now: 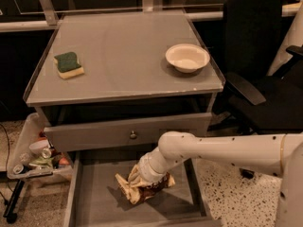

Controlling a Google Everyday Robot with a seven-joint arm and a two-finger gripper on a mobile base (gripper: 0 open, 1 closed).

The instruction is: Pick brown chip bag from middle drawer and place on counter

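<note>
The brown chip bag [137,191] hangs crumpled from my gripper just above the grey floor of the open middle drawer [97,205], low in the camera view. My white arm reaches in from the right and down into the drawer. My gripper [144,178] is closed on the bag, and the wrist hides it. The counter [125,56] is the grey cabinet top above.
A green-and-yellow sponge [68,64] lies at the counter's left and a white bowl [187,57] at its right. The upper drawer front with a round knob [133,135] overhangs the drawer. A black office chair [262,74] stands to the right, a cluttered tray [33,155] to the left.
</note>
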